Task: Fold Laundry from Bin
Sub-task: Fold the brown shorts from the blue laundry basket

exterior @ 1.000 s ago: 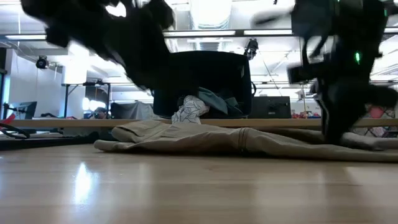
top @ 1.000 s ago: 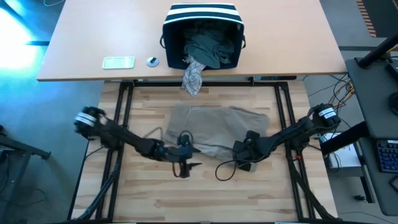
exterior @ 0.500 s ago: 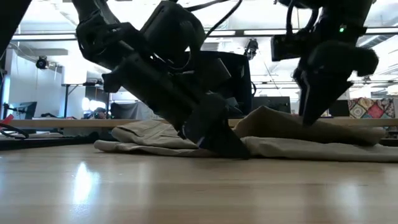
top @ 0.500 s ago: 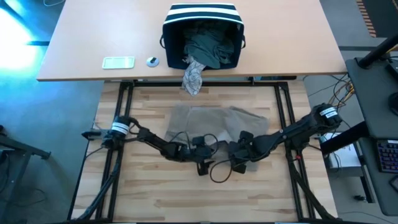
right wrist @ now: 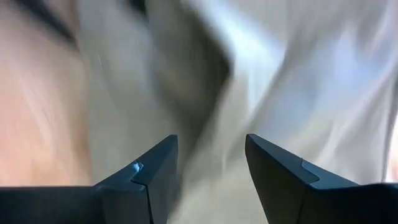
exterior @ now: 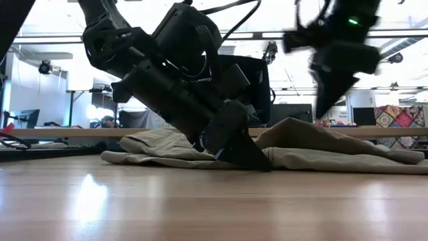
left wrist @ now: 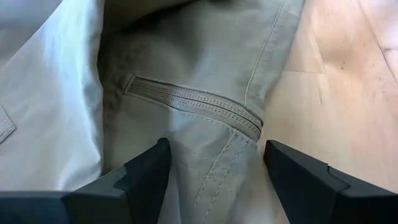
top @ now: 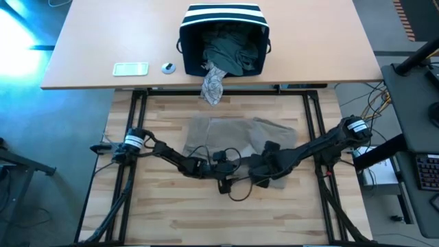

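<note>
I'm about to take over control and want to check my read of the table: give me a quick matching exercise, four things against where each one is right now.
Things:
1. tan garment
2. bin
3. grey-white patterned garment
4. left gripper

Places:
A. hanging over the desk's front edge
B. spread on the wooden table between the arms
C. open, low at the tan cloth's near edge
D. tipped on its side on the desk, clothes spilling out

Pairs: 1-B, 2-D, 3-A, 4-C

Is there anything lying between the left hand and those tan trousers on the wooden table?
Nothing visible. The left hand is open and right at the tan trousers, its fingers either side of a seamed edge near a pocket.
</note>
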Available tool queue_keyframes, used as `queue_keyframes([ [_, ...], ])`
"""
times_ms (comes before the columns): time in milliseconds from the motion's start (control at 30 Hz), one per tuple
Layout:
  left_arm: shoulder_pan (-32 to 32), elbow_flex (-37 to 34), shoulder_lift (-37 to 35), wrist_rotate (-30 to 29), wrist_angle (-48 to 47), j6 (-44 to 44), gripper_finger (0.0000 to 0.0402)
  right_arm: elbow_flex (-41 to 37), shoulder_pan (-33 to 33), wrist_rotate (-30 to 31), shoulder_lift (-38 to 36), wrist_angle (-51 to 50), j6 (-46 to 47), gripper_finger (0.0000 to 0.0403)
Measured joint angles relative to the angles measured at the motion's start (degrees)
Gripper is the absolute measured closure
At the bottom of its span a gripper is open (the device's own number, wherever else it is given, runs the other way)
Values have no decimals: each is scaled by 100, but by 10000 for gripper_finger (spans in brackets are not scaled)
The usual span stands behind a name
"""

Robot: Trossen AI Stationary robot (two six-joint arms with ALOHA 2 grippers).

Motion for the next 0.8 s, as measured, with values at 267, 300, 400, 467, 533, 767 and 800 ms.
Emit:
queue_keyframes([
  [267,0,-36,11,-81,70,-120,154,265,-530,421,647,305,-518,218],
  [300,2,-55,13,-92,118,-135,154,261,-589,416,760,298,-518,220],
  [400,19,-117,15,-119,165,-227,154,289,-651,377,1014,133,-523,247],
  [467,41,-187,13,-128,200,-307,154,377,-616,234,1071,56,-535,292],
  [533,73,-244,9,-171,194,-370,154,489,-501,7,1082,60,-646,352],
  [767,103,-275,9,-255,260,-420,154,898,-50,-859,803,44,-885,393],
  [800,103,-277,9,-262,272,-420,154,949,2,-874,774,68,-883,393],
])
